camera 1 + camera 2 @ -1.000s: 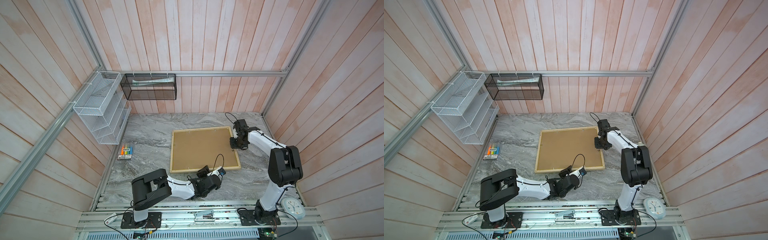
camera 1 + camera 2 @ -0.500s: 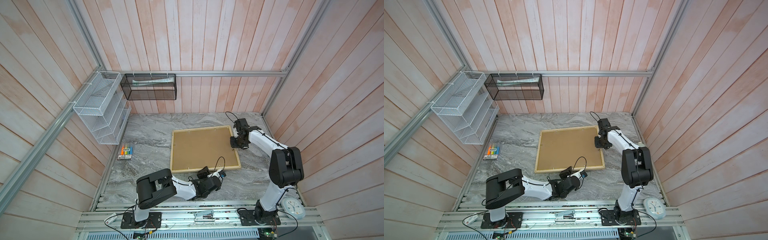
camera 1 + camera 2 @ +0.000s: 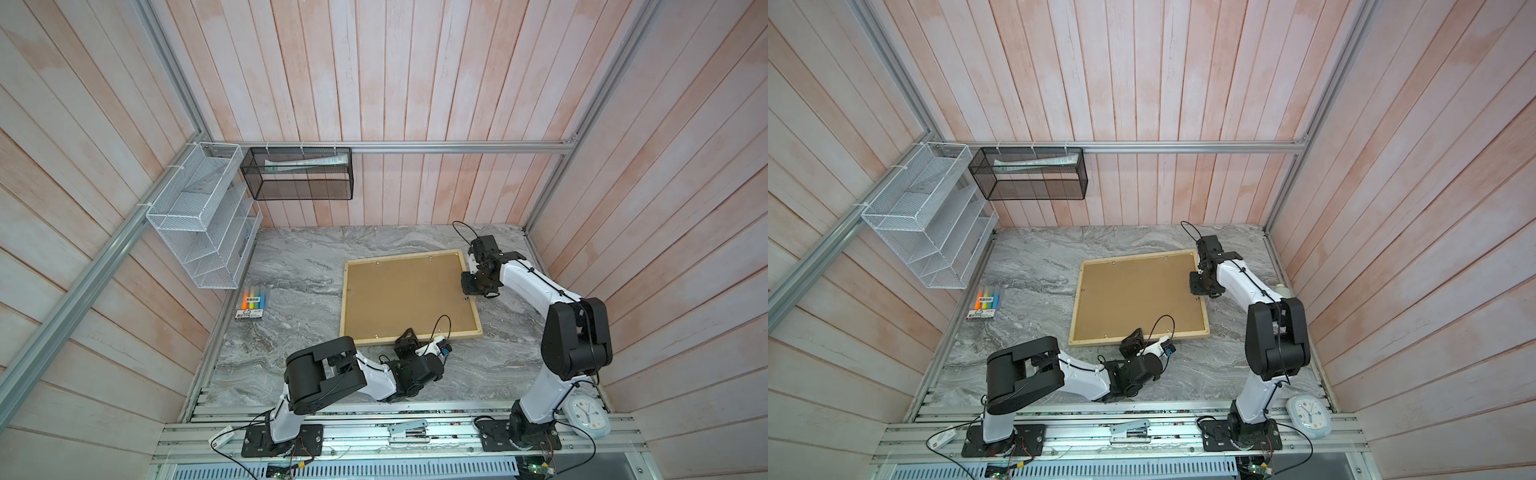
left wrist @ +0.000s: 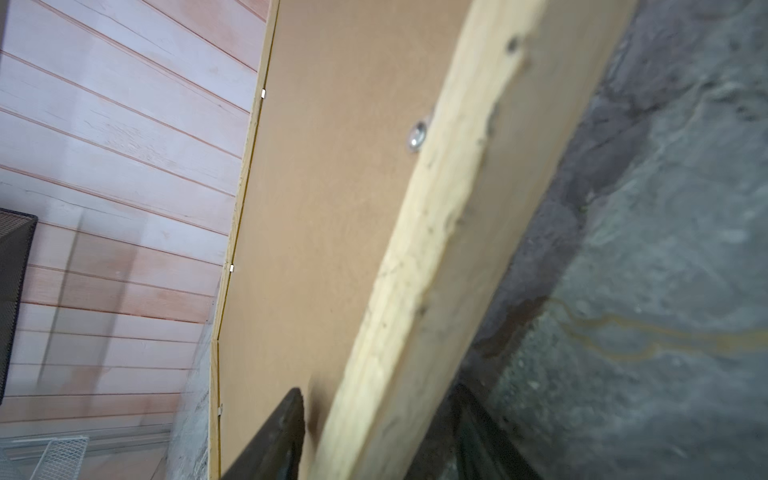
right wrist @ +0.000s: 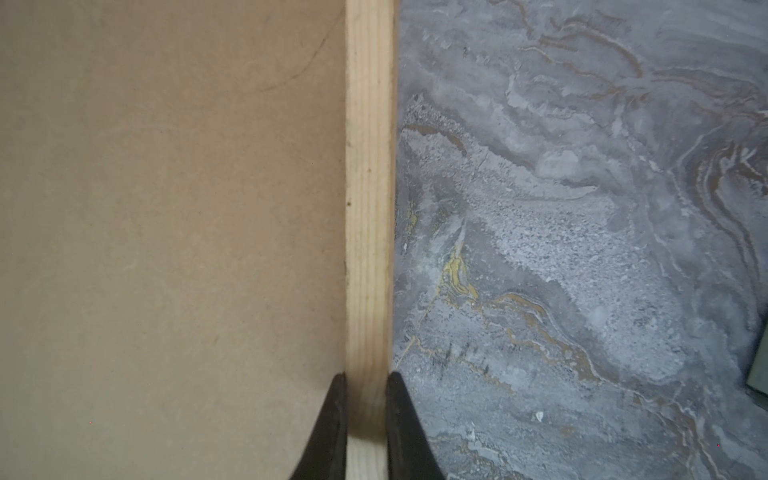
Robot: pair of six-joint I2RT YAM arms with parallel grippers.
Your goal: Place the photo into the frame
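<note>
The widest open stretch of desk lies between the marker pack and the frame, and a bare band runs behind the frame to the back wall. The left arm sprawls across the near strip, with the left pincer straddling the near rail. The right arm fills the narrow gap by the right wall, with the right pincer clamped on that rail. A white wire organiser juts from the left wall.

Pale wood frame lies back-up on the grey marble tabletop, brown backing board inside. Left gripper at its near edge, right gripper at its right edge. Highlighter pack sits well left, below the white mesh rack.
</note>
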